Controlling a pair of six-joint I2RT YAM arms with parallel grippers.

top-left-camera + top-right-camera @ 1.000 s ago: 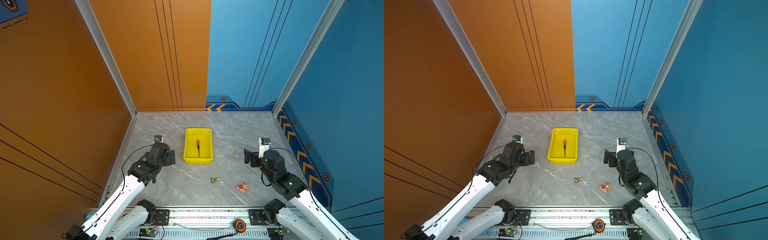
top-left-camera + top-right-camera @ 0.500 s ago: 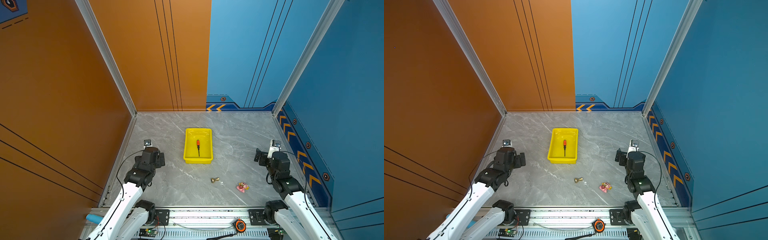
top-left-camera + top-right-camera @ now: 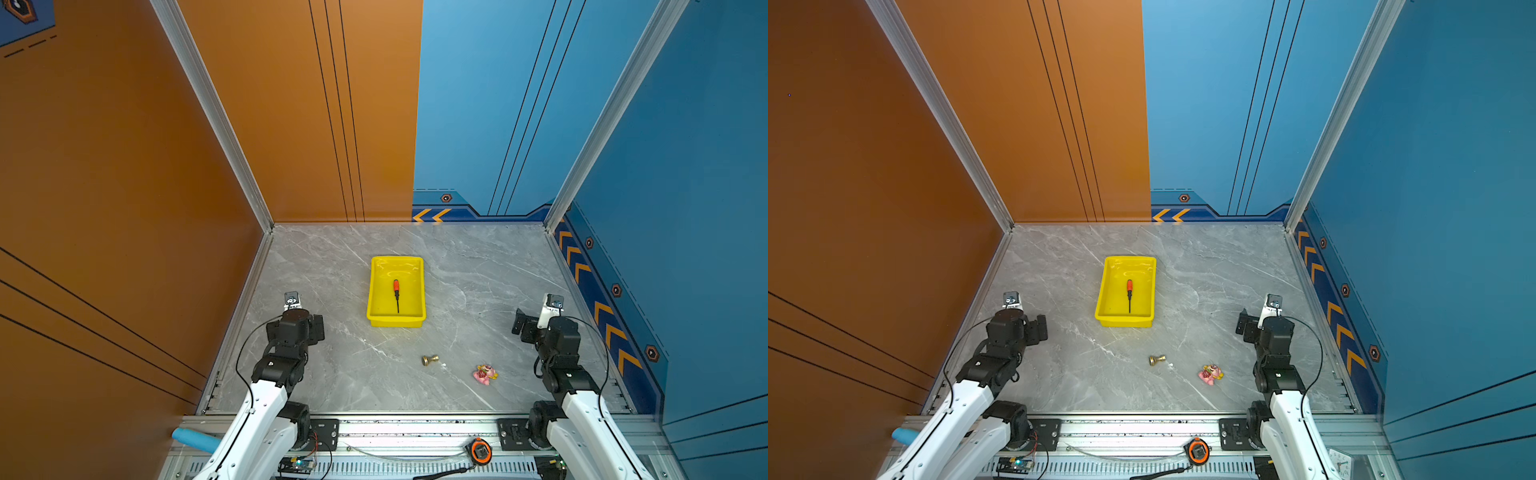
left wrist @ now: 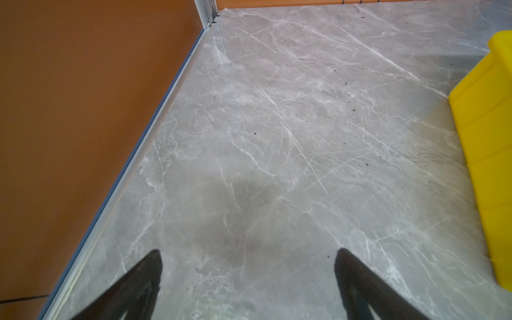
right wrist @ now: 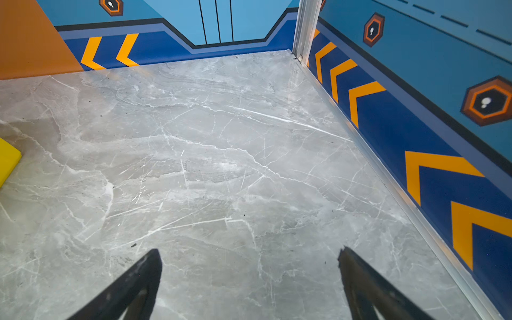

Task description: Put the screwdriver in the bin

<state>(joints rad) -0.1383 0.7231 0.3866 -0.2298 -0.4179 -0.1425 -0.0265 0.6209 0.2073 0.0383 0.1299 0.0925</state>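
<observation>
Screwdriver [image 3: 396,296] lies flat inside the yellow bin [image 3: 397,322] mid-counter [image 3: 332,374], orange handle away from the robot, seen in both top views. Left end effector [image 4: 248,252] is released, fingers spread wide over bare counter beside the bin, gripping nothing. The right end effector [image 5: 249,250] is likewise released and empty. Brass knob [image 3: 430,360] and pink toy [image 3: 484,374] sit in front of the bin, apart from both arms.
</observation>
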